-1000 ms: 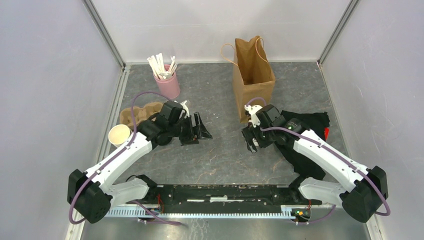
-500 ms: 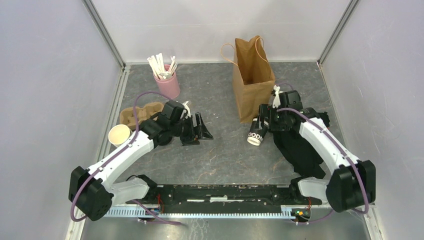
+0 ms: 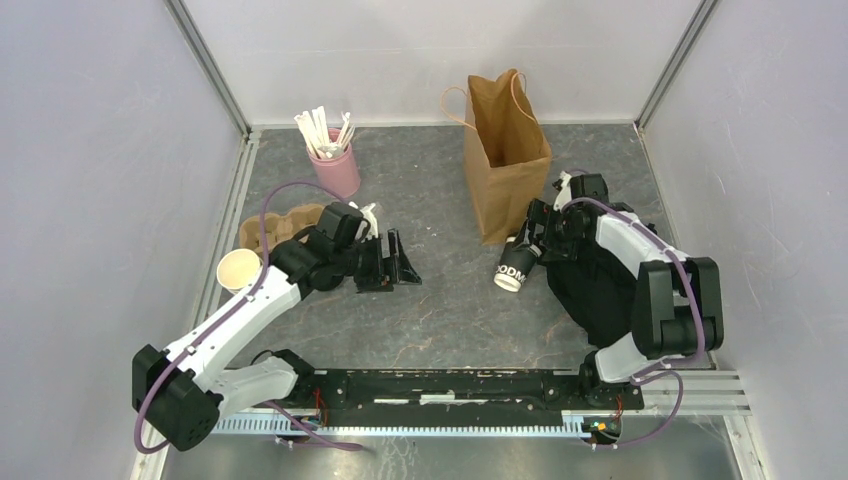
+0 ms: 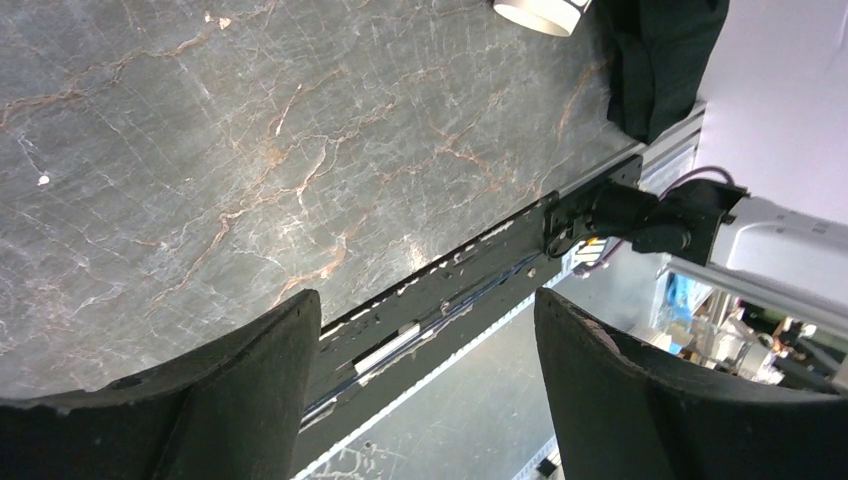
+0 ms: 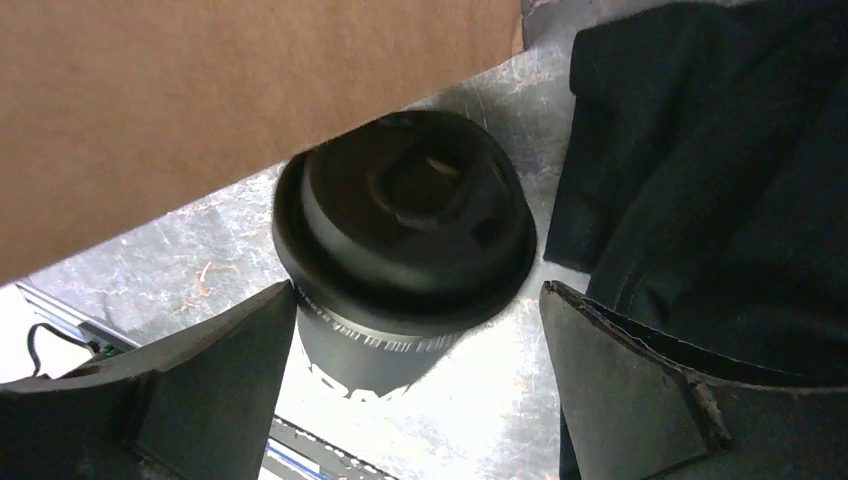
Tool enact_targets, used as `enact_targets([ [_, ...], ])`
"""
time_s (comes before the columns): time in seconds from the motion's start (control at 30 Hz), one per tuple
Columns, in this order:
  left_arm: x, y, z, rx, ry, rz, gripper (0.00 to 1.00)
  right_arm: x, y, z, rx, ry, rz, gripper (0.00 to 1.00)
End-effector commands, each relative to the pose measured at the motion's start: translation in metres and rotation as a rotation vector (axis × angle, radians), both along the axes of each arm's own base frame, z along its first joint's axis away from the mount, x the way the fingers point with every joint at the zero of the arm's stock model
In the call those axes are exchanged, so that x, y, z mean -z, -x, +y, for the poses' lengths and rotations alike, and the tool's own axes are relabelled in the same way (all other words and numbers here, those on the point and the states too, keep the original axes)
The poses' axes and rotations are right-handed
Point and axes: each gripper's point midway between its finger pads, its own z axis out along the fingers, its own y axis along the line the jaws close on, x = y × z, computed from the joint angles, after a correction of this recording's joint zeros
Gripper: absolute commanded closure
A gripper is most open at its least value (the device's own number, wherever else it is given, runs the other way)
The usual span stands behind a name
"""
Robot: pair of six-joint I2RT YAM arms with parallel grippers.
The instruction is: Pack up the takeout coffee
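A dark takeout coffee cup [image 3: 515,264] with a black lid lies on its side in front of the brown paper bag [image 3: 507,150], lid end toward my right gripper [image 3: 538,235]. In the right wrist view the lid [image 5: 405,225] faces me, and my right gripper [image 5: 420,390] is open, its jaws standing either side of the cup without gripping it. My left gripper [image 3: 400,262] is open and empty over the bare table; its wrist view [image 4: 425,400] shows only the cup's pale end [image 4: 540,12] far off. A second cup [image 3: 240,270], cream inside and without a lid, stands at the left.
A cardboard cup carrier [image 3: 280,225] lies behind the left arm. A pink cup of white sticks [image 3: 335,165] stands at the back left. A black cloth [image 3: 605,285] lies under the right arm, also in the right wrist view [image 5: 720,180]. The bag wall [image 5: 250,110] is close above the lid.
My right gripper has moved down and toward the back, its open jaws now either side of the dark cup lying on its side by the bag. The left arm has hardly moved.
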Motion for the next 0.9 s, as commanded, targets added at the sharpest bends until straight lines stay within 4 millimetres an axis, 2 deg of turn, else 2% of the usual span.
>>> enact_targets([
  [0.0, -0.015, 0.0, -0.004, 0.112, -0.002, -0.077, 0.16, -0.003, -0.016, 0.007, -0.05, -0.032, -0.049, 0.02],
  [0.17, -0.015, 0.001, -0.004, 0.16, -0.018, -0.101, 0.15, -0.002, -0.017, 0.021, -0.058, -0.126, -0.053, 0.02],
  [0.33, -0.009, 0.005, -0.006, 0.202, -0.007, -0.101, 0.15, 0.0, -0.016, 0.019, -0.038, -0.12, -0.089, 0.05],
  [0.53, -0.012, 0.004, -0.015, 0.241, 0.035, -0.113, 0.15, 0.003, -0.003, 0.025, -0.027, -0.169, -0.104, 0.1],
  [0.87, -0.034, -0.008, -0.04, 0.243, 0.171, -0.134, 0.14, -0.033, 0.015, 0.037, -0.005, -0.277, -0.189, 0.13],
])
